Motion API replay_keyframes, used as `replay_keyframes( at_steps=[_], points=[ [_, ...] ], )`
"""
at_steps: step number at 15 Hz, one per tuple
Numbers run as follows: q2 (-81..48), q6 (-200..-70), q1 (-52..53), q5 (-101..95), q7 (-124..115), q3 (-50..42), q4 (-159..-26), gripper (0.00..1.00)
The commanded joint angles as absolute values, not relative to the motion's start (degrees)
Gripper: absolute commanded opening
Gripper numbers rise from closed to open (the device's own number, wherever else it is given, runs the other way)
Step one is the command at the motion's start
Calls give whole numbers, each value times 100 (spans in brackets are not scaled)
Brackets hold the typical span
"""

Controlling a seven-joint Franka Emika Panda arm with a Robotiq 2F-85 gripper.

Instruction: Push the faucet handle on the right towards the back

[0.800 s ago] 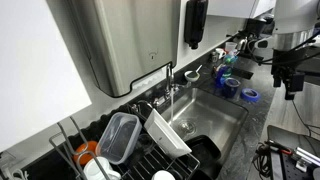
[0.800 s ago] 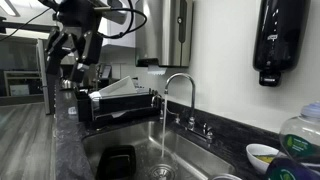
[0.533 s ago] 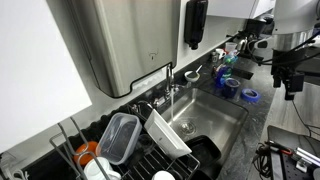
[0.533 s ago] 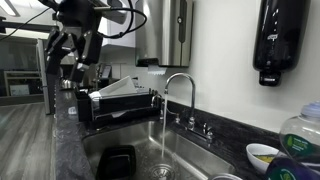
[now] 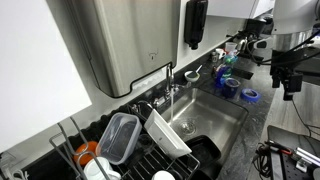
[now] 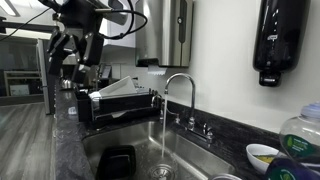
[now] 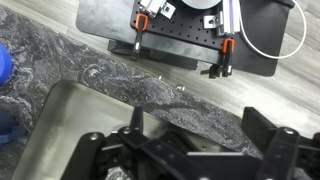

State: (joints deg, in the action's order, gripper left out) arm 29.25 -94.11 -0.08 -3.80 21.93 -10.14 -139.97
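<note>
The faucet handle on the right (image 6: 208, 128) is a small chrome lever beside the tall chrome spout (image 6: 178, 88). A matching lever (image 6: 190, 122) sits on the spout's other side. Water runs from the spout into the steel sink (image 6: 190, 160). In an exterior view the spout (image 5: 170, 82) stands against the wall, and I can make out the handle there. My gripper (image 5: 290, 82) (image 6: 75, 55) hangs open and empty above the counter in front of the sink, far from the faucet. The wrist view shows its open jaws (image 7: 196, 120) over the marbled counter (image 7: 150, 85); no faucet shows there.
A dish rack (image 5: 140, 150) with a plastic container (image 5: 118, 135) and bowls stands at one end of the sink. A blue cup, a roll of blue tape and a bowl (image 6: 262, 155) stand at the other end. A soap dispenser (image 6: 275, 40) and a towel dispenser (image 5: 125, 40) hang on the wall. A black clamped plate (image 7: 180, 30) lies beside the counter.
</note>
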Motion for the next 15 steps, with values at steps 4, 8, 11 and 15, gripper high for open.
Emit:
replay_keyframes(
  at_steps=[4, 8, 11, 15],
  points=[
    [1913, -10876, 3, -116, 2642, -1140, -13793, 100],
    [1013, -12148, -3, 13, 3387, -1226, -13569, 100],
    [237, -12714, -94, 278, 3860, -1225, -13146, 100],
    [108, -12710, -295, 179, 3811, -1017, -13078, 100]
  ],
)
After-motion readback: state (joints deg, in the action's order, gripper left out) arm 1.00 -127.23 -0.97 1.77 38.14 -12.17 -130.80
